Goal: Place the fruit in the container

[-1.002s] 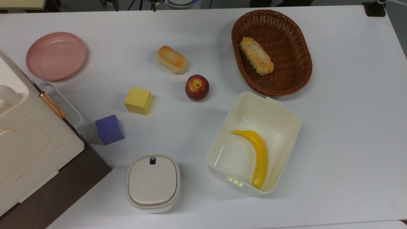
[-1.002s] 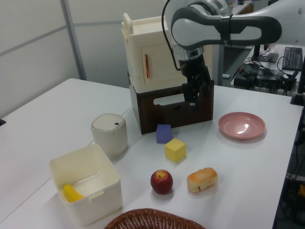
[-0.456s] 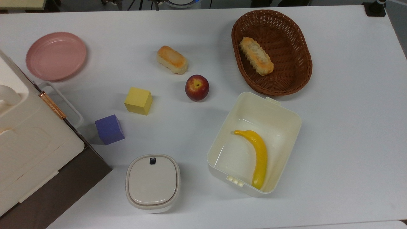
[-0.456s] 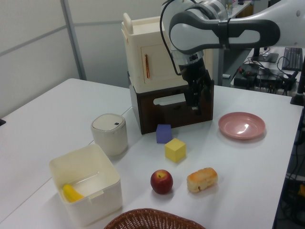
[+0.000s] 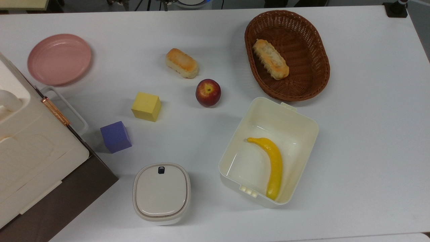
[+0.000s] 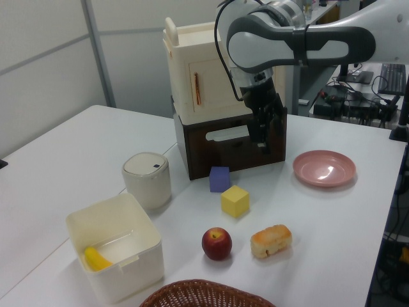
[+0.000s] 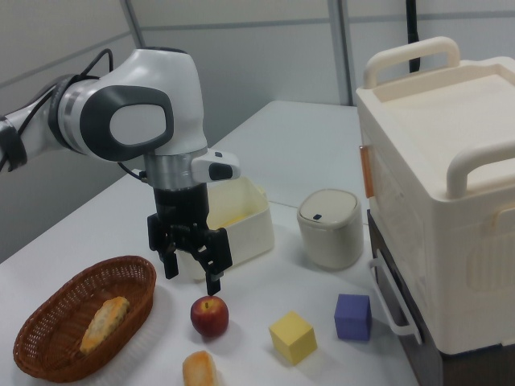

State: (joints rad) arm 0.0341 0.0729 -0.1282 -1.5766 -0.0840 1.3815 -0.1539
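The apple (image 5: 208, 92) rested on the white table (image 5: 362, 134), stem dimple upward, clear of all neighbours. In the top view it lay between the yellow cube (image 5: 146, 106) on the top view's left and the wicker basket (image 5: 315, 50) on the top view's right, with a bread roll (image 5: 181, 63) just above it and the cream-white container (image 5: 302, 117) below and to the top view's right. The container stood open, with a banana (image 5: 272, 164) lying along one inner wall; the remaining floor was bare.

The gripper (image 7: 189, 265) hung above the table, pointing down, with its two fingers spread apart and nothing between them. In the right view it appeared above the apple and apart from it.

Handling assessment: the apple was judged rigid and of moderate weight, with a smooth, probably waxy skin. A round body of this kind would tend to roll or squirt out under an off-centre pinch. The recommended hold was across the widest girth, fingers lowered to either side of the equator and centred on the stem axis. The open span looked adequate for that width, though this could not be confirmed. Release was best aimed at the bare part of the container floor, away from the banana.
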